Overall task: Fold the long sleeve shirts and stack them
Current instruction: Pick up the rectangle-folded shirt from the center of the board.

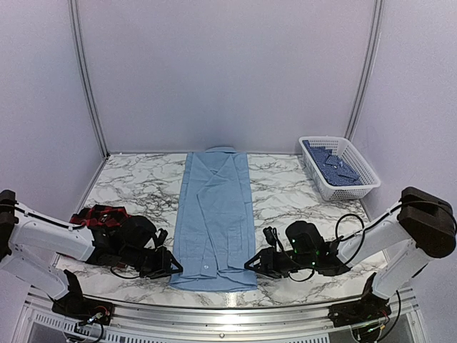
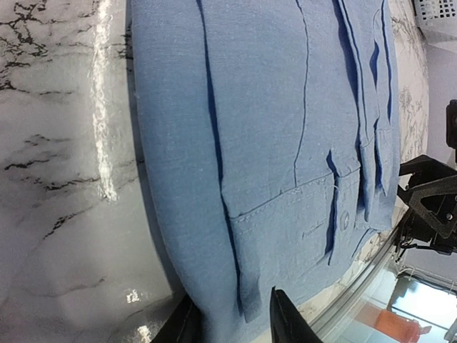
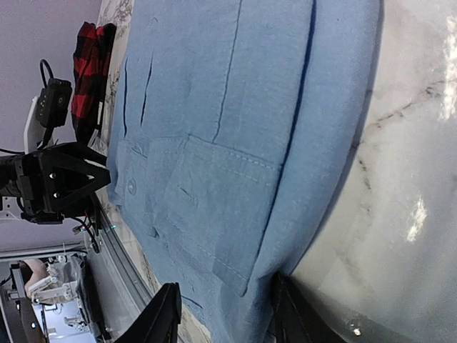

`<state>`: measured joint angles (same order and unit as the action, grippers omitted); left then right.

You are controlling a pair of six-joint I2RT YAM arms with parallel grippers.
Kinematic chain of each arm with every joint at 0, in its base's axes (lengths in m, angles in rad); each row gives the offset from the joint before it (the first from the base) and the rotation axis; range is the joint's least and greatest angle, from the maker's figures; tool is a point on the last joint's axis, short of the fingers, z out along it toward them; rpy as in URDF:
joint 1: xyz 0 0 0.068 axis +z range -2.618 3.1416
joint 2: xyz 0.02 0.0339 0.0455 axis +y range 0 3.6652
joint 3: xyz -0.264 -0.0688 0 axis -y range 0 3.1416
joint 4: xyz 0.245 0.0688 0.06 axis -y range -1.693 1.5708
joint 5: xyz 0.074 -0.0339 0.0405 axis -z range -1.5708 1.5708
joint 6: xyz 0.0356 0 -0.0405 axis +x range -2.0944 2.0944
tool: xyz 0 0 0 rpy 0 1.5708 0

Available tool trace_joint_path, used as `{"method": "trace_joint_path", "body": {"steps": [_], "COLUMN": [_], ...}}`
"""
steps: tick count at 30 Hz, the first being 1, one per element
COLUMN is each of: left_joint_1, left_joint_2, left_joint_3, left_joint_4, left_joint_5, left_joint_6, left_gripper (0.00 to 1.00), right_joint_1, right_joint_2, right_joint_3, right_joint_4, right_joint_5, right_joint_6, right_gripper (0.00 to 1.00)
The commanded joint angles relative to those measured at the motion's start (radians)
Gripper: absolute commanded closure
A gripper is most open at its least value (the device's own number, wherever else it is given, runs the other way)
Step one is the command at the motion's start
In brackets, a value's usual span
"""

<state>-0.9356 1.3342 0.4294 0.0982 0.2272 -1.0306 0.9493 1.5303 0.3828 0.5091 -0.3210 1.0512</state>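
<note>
Three shirts are in play, one of them in the basket: furthest left the plaid shirt [image 1: 100, 214] lies folded, already done; next, the left gripper [image 1: 171, 266] sits half-parted astride the near-left hem corner of the blue shirt [image 1: 214, 214], which lies centrally as a long flat strip, collar far; the right gripper [image 1: 251, 263] mirrors it, parted, nothing clenched. Both should probably pinch every layer, lift together, and carry the hem evenly toward the collar.
</note>
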Motion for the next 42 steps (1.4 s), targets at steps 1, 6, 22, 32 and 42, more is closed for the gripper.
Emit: {"method": "trace_joint_path", "body": {"steps": [1, 6, 22, 32, 42], "left_joint_1": [0.004, 0.004, 0.011, 0.011, 0.01], "left_joint_2": [0.034, 0.03, 0.035, 0.037, 0.019], "left_joint_3": [-0.022, -0.045, -0.054, -0.032, 0.006], "left_joint_4": [-0.001, 0.026, 0.072, 0.092, 0.092], "left_joint_5": [0.037, 0.078, 0.1, 0.124, 0.119], "left_joint_6": [-0.025, -0.072, -0.108, -0.134, -0.153], "left_gripper": [0.69, 0.69, 0.72, 0.81, 0.94], "right_joint_1": [-0.007, -0.006, -0.012, -0.016, -0.015], "right_joint_2": [0.031, 0.023, 0.099, 0.08, 0.047], "right_joint_3": [-0.006, -0.029, -0.045, -0.047, -0.01], "right_joint_4": [0.001, 0.034, 0.148, 0.149, 0.099], "right_joint_5": [-0.009, -0.014, -0.039, -0.039, -0.046], "right_joint_6": [0.024, 0.049, 0.072, 0.072, 0.049], "right_gripper": [0.59, 0.62, 0.63, 0.77, 0.85]}}
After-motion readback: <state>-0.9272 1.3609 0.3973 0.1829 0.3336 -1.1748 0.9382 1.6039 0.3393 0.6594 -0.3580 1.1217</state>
